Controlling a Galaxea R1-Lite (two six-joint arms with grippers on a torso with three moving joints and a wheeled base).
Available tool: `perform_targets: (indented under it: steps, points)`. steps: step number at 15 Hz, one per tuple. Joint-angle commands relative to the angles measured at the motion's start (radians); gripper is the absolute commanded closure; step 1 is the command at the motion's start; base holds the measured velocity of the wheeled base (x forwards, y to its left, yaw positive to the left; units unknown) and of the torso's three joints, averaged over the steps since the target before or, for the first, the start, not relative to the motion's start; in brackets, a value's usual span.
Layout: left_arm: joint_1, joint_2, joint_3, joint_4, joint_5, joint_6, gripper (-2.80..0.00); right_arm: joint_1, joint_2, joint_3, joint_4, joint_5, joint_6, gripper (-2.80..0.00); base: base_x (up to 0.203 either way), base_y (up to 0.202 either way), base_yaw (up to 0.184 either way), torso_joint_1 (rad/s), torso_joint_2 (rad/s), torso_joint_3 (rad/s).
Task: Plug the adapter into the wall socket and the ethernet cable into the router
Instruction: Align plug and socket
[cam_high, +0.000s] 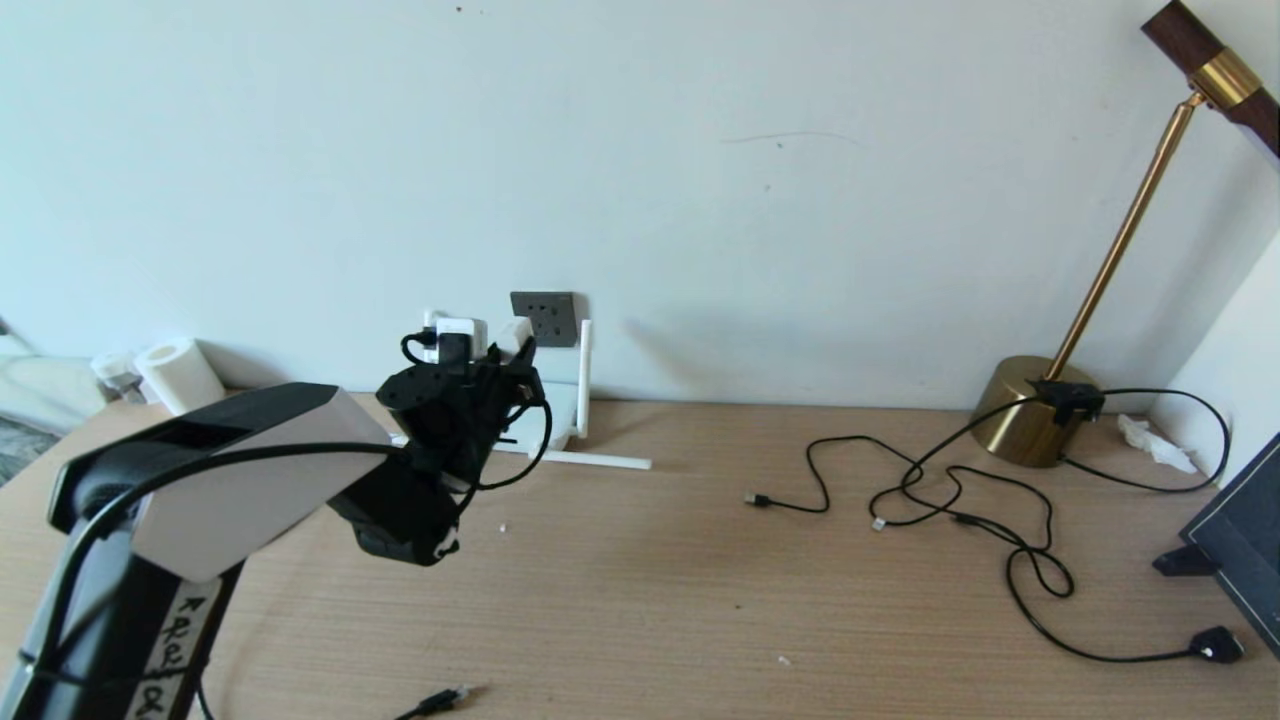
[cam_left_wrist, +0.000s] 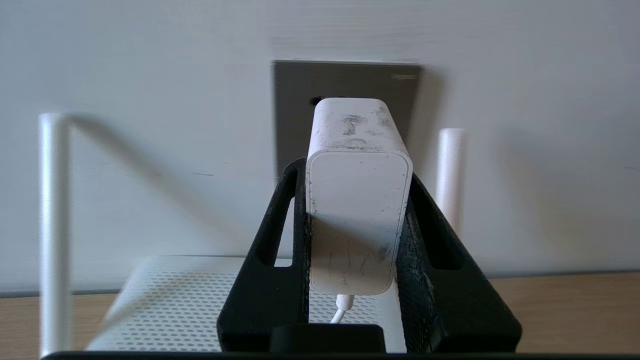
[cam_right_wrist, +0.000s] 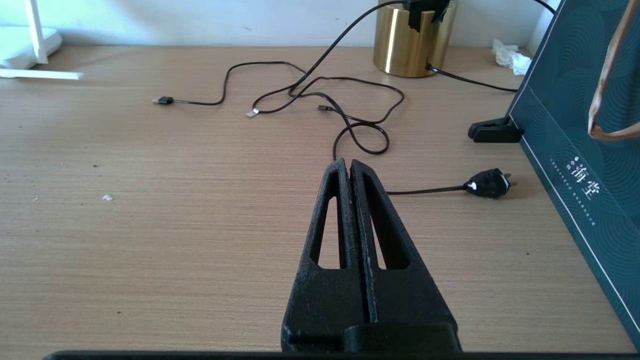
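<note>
White and cube-shaped, the adapter (cam_left_wrist: 357, 200) sits clenched between the fingers of my left gripper (cam_high: 505, 365), my left arm stretched forward over the router (cam_left_wrist: 170, 300), holding the block just in front of the dark grey wall socket (cam_high: 543, 318); whether it touches the plate I cannot tell. Near the desk's front edge lies the ethernet cable (cam_high: 440, 702). My right gripper (cam_right_wrist: 348, 172) hovers low over the wooden desk (cam_right_wrist: 175, 225), fingers pressed together on nothing.
</note>
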Motion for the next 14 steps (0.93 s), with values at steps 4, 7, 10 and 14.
perform_targets:
  steps: [4, 7, 10, 14]
  points:
    - [-0.026, 0.035, -0.049, -0.008, 0.027, 0.017, 0.0, 0.0, 0.0, 0.0, -0.001, 0.0, 0.0, 0.0, 0.0, 0.0, 0.0, 0.0, 0.0, 0.0]
    - [-0.025, 0.052, -0.067, -0.008, 0.027, 0.028, 0.0, 0.0, 0.0, 0.0, -0.001, 0.0, 0.0, 0.0, 0.0, 0.0, 0.0, 0.0, 0.0, 0.0]
    - [-0.022, 0.052, -0.069, -0.008, 0.024, 0.028, 0.0, 0.0, 0.0, 0.0, -0.001, 0.0, 0.0, 0.0, 0.0, 0.0, 0.0, 0.0, 0.0, 0.0]
    - [-0.015, 0.067, -0.112, 0.008, 0.018, 0.028, 0.0, 0.0, 0.0, 0.0, -0.001, 0.0, 0.0, 0.0, 0.0, 0.0, 0.0, 0.0, 0.0, 0.0]
